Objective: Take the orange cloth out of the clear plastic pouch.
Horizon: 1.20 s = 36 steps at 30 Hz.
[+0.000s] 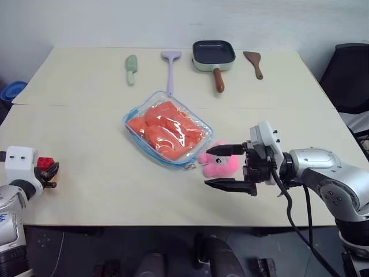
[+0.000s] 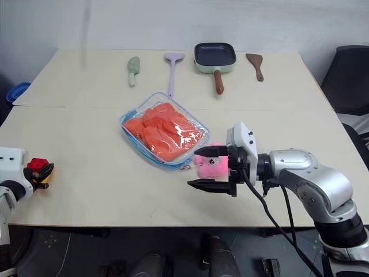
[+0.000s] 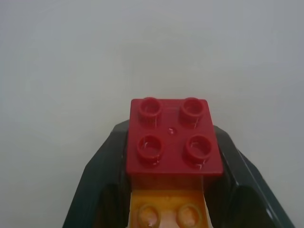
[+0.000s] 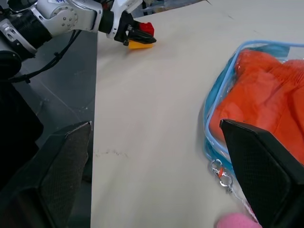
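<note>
Right claw (image 1: 230, 167) hovered low over the near part of the bench (image 1: 86, 115), both black fingers spread wide and empty, aimed sideways toward the pouch. Sat just in front of a small pink plush toy (image 1: 222, 166), soft and rounded, which lay just beside the near corner of the clear plastic pouch (image 1: 167, 130).

Left claw (image 1: 49, 171) hung at the bench's left edge, clamped on a stack of toy bricks: a red studded brick (image 3: 173, 137) on top, an orange brick (image 3: 166, 209) beneath. Well apart from the pouch, with a broad stretch of bare, pale, matte bench between them.

Pouch lay flat near the middle of the bench, glossy and see-through, a rounded rectangle with a light blue rim, set at a slant. Small metal zipper pull (image 4: 221, 173) trailed from its near corner. Orange cloth (image 1: 164, 127) was entirely inside the pouch, bright and much folded, with clear empty plastic between it and the rim at the far part.

Open bench on every side of the pouch except at the plush toy and the end of the lilac spatula's handle.

Along the far edge: a pale green toy knife (image 1: 131, 68), a lilac slotted spatula (image 1: 170, 69), a small square frying pan (image 1: 213, 55) with dark inside and brown handle, and a brown wooden spatula (image 1: 253, 62).
</note>
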Tool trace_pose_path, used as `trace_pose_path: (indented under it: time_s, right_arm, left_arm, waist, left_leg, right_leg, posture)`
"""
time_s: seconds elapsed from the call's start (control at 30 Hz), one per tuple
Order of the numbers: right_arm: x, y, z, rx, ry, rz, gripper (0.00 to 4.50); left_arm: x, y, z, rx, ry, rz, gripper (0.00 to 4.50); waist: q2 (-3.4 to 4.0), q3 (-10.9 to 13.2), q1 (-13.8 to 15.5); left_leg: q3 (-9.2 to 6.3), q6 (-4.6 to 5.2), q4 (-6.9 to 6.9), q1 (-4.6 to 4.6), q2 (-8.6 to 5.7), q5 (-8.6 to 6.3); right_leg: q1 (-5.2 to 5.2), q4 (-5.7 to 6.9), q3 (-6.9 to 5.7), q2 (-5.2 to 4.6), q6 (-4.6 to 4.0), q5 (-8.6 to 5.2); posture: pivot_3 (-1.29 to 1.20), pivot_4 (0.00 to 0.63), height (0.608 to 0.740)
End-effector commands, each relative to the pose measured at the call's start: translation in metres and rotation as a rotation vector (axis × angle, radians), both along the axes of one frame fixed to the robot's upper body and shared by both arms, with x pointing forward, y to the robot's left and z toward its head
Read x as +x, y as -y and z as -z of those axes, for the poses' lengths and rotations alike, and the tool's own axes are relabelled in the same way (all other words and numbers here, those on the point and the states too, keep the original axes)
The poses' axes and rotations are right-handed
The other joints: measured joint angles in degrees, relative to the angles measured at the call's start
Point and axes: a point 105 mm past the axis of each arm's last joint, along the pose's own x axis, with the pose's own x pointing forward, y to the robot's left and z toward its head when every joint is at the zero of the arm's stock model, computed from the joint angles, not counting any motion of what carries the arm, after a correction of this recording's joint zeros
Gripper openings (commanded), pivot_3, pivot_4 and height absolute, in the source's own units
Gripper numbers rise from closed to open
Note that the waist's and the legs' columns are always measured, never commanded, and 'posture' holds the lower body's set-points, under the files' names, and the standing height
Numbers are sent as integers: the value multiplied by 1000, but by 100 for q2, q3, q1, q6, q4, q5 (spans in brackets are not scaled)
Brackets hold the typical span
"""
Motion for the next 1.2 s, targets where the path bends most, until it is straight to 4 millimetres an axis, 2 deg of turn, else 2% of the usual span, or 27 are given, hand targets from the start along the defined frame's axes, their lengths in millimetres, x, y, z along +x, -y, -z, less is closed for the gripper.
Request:
trace_pose_path:
  time_s: [0.03, 0.17, 0.23, 0.3, 0.4, 0.5, 0.57, 0.67, 0.73, 0.93, 1.03, 1.2]
  right_arm:
    - [-2, -1, -8, 14, 43, -25, 4500]
    - [-2, 1, -6, 11, 40, -13, 4500]
    - [-1, 3, -5, 12, 39, 1, 4500]
    - [0, 4, -5, 15, 38, 17, 4500]
    - [-2, 7, -2, 16, 34, 36, 4500]
    - [-5, 10, 0, 14, 29, 48, 4500]
    - [-5, 12, 1, 19, 26, 63, 4500]
    - [-4, 13, 0, 29, 32, 79, 4500]
    - [-4, 14, -1, 32, 43, 91, 4500]
    - [-9, 18, -3, 44, 66, 158, 4500]
    - [-17, 20, -2, 46, 72, 196, 4500]
    - [-25, 24, -2, 48, 78, 264, 4500]
  left_arm:
    - [-8, -9, -7, 16, 37, -44, 2994]
    - [-17, -20, -8, 33, 8, -74, 4302]
    - [-21, -26, -16, 31, 0, -69, 4450]
    - [-21, -24, -33, 22, 24, 16, 4450]
    - [-19, -7, -68, 24, 78, 215, 4450]
    - [-13, 33, -103, 37, 102, 524, 4450]
    - [1, 63, -113, 110, 71, 731, 4450]
    - [30, 92, -100, 343, -40, 954, 4450]
    - [51, 105, -88, 498, -94, 1059, 4450]
    - [107, 142, -64, 821, -138, 1257, 4450]
    - [124, 156, -62, 879, -124, 1281, 4450]
    - [138, 167, -57, 954, -119, 1279, 4450]
  waist:
    - [0, 0, -9]
    - [0, 0, -52]
    - [0, 0, -62]
    - [-1, 0, -67]
    - [-1, 0, -73]
    - [1, 1, -29]
    - [1, 1, 11]
    - [9, 1, 24]
    - [19, 0, 7]
    - [12, 0, -41]
    - [-3, -4, -30]
    - [-10, 0, -54]
  left_leg:
    - [-1, -1, -1, 0, 2, 0]
    - [2, -4, -2, 1, 6, -2]
    - [1, -4, -2, 1, 6, -2]
    - [1, -5, -2, 0, 7, -2]
    - [0, -6, -2, -3, 8, -3]
    - [-3, -5, -2, -6, 5, -3]
    - [-2, -5, -2, -9, 2, -3]
    - [-7, -5, -1, -11, -7, 0]
    - [7, -5, -4, -16, -7, -1]
    - [50, -16, 3, -55, -3, 2]
    - [69, -17, 38, -110, -16, 2]
    - [79, -11, 69, -113, -19, -2]
  right_leg:
    - [0, 0, -1, 1, 0, 0]
    - [-2, 1, 0, 5, -1, 0]
    - [-3, 0, -1, 5, -1, 0]
    - [-4, 0, -1, 6, -2, -1]
    - [-7, -1, -4, 6, -5, -2]
    - [-8, -4, -6, 3, -6, -3]
    - [-8, -4, -7, 2, -6, -3]
    - [-4, -4, -14, -4, -5, -2]
    - [2, 0, -4, 0, -3, -2]
    - [-14, 17, -15, 43, -7, 3]
    - [-103, 45, -19, 45, -7, 4]
    - [-97, 53, -47, 40, 1, 12]
  posture:
    - [0, 150, 740]
    - [0, 150, 740]
    - [0, 150, 740]
    - [0, 150, 740]
    - [0, 150, 740]
    - [0, 150, 740]
    - [0, 150, 740]
    - [0, 150, 740]
    - [0, 150, 740]
    - [0, 150, 740]
    - [0, 150, 740]
    - [0, 150, 740]
